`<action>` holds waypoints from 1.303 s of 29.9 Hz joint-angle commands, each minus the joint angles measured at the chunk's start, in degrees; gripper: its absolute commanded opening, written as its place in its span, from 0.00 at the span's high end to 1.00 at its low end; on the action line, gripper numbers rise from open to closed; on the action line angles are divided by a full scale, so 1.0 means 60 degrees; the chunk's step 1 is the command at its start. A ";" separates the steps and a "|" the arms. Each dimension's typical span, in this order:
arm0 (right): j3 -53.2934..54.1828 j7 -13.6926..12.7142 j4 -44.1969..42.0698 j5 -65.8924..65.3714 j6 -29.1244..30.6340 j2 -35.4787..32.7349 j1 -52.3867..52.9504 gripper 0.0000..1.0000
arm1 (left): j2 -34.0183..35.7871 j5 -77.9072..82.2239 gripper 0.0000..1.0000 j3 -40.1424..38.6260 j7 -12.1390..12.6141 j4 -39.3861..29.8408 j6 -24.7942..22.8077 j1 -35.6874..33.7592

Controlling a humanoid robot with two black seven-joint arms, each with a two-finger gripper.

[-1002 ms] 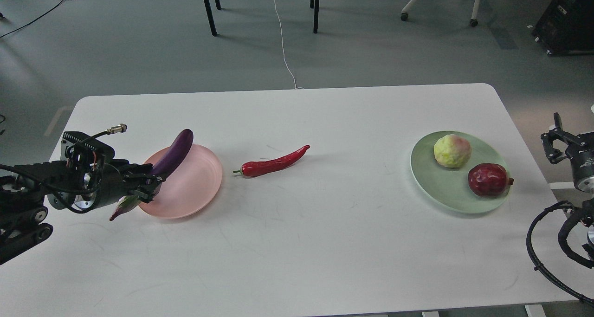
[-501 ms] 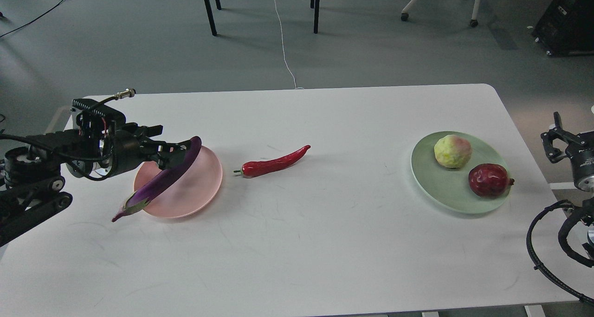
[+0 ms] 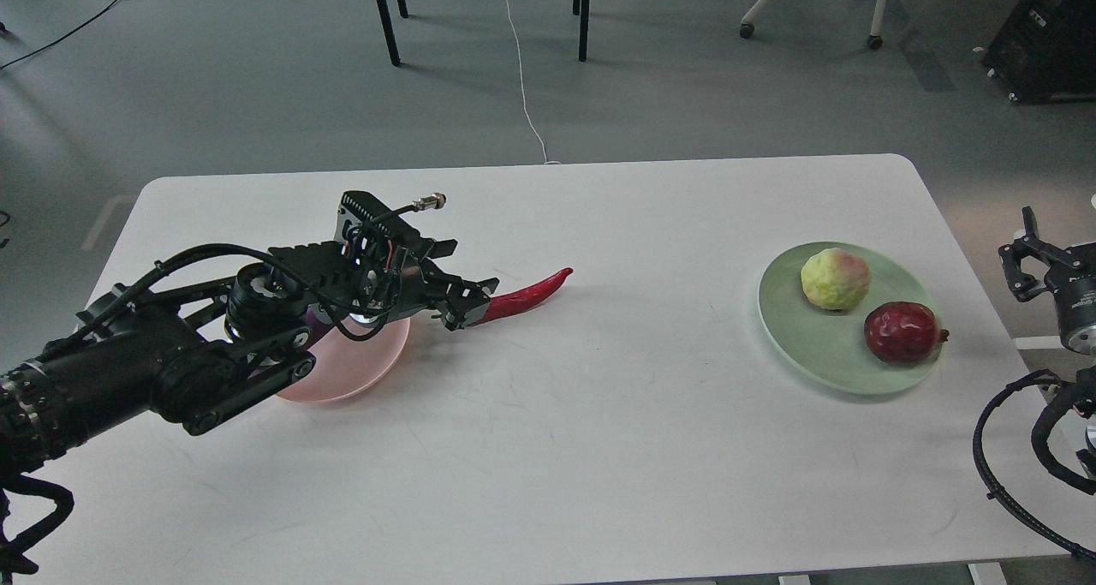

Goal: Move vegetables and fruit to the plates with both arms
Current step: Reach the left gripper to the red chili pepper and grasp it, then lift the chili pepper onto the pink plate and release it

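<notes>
My left gripper is open, with its fingers still above the stem end of the red chili pepper, which lies on the table. The pale pink plate lies under my left arm. Only a sliver of the purple eggplant shows on the plate, below the wrist. The pale mint green plate at the right holds the yellow-green fruit and the dark red pomegranate. My right gripper is open and empty beyond the table's right edge.
The white table has bare surface across its middle and front. Chair and table legs and cables stand on the floor beyond the far edge. A black cable loop hangs at my right arm by the table's right edge.
My left gripper let go of the eggplant, which now lies on the pink plate. The arm swung right over the plate to the chili's stem end. The right arm has not moved.
</notes>
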 commanded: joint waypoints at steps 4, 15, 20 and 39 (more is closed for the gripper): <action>-0.0012 0.0000 0.0028 0.0000 0.0000 0.0053 -0.0075 0.02 | -0.0520 0.0201 0.26 0.0734 0.0001 0.0414 0.0062 0.0017; 0.0032 0.0000 0.0028 0.0000 0.0000 0.0068 -0.0031 0.02 | -0.0901 0.0201 0.46 0.0823 0.0001 0.1089 0.0062 0.0222; 0.0032 0.0000 0.0014 0.0000 0.0000 0.0068 -0.0002 0.02 | -0.0901 0.0201 0.71 0.0808 -0.0043 0.1046 0.0062 0.0207; 0.0047 0.0000 -0.0030 0.0000 0.0000 0.0068 0.0086 0.02 | 0.4588 -0.0180 0.80 0.0501 0.0016 -0.4359 -0.0582 -0.0027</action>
